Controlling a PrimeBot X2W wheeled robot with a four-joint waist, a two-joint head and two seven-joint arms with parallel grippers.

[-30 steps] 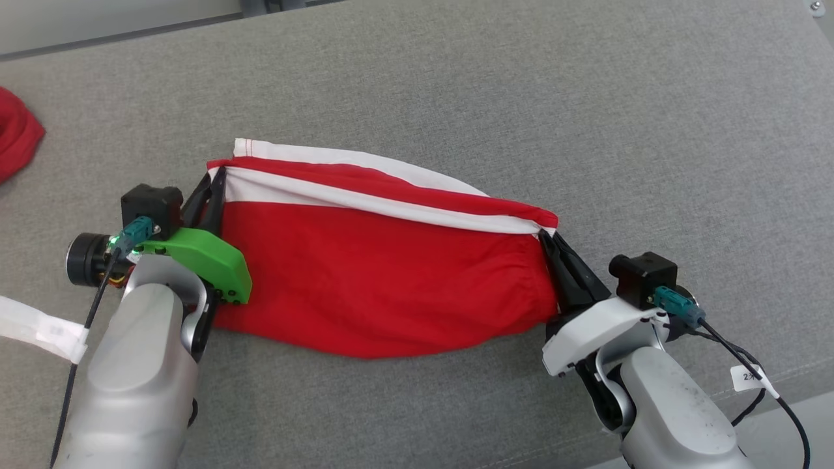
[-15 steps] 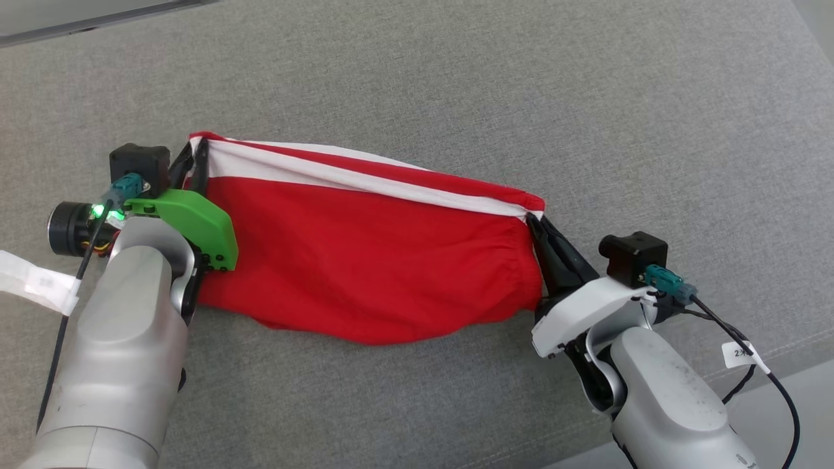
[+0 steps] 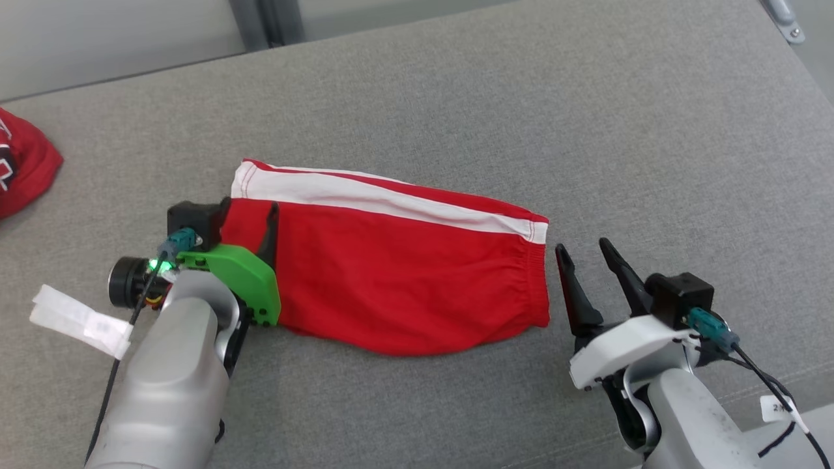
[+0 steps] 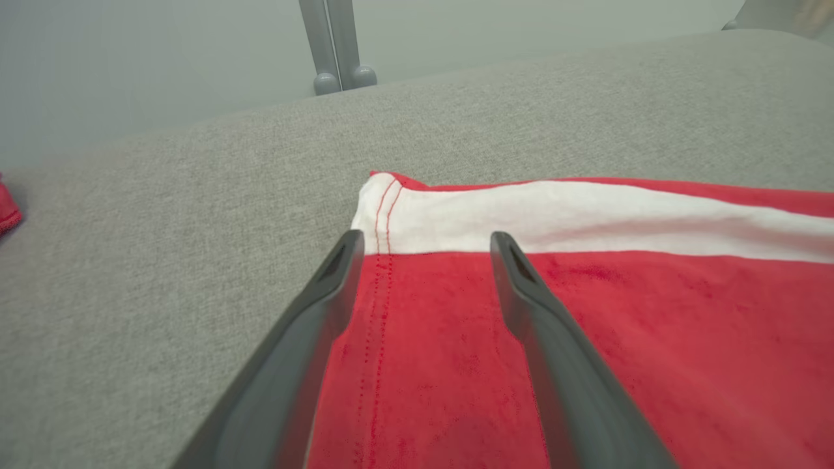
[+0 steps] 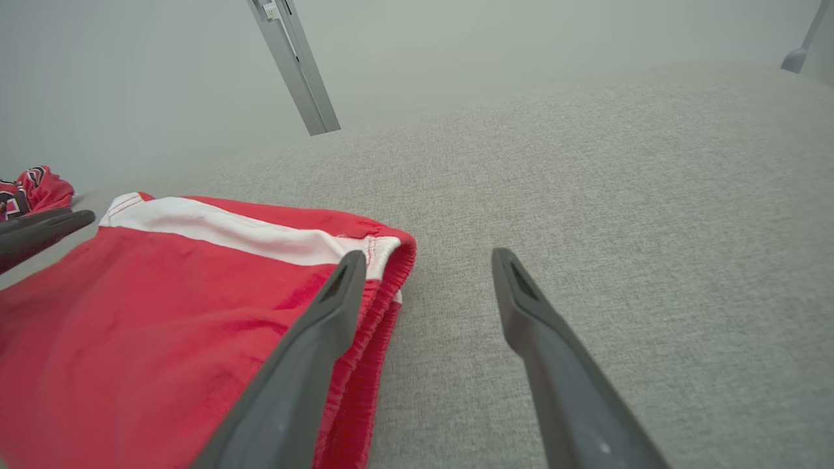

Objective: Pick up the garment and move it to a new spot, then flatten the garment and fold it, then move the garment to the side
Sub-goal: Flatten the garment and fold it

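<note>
I see the folded red fabric shorts with a white stripe [image 3: 404, 273] lying flat on the grey woven surface [image 3: 619, 130]. My left gripper [image 4: 425, 240] is spread over their hem, gripping nothing; my right gripper [image 3: 582, 246] gapes empty just beside the waistband.

Two long dark fingers of the left gripper [image 4: 425, 240] rise from below, spread well apart and holding nothing; they lie over the stitched, hemmed corner of a red garment [image 4: 619, 352], which lies flat on a grey fabric surface [image 4: 163, 260]; a white stripe [image 4: 586, 218] runs along the garment's far side; a scrap of red cloth [image 4: 5, 208] shows at the surface's left edge; a grey metal post [image 4: 335, 45] stands just beyond the far edge, against a pale wall.
</note>
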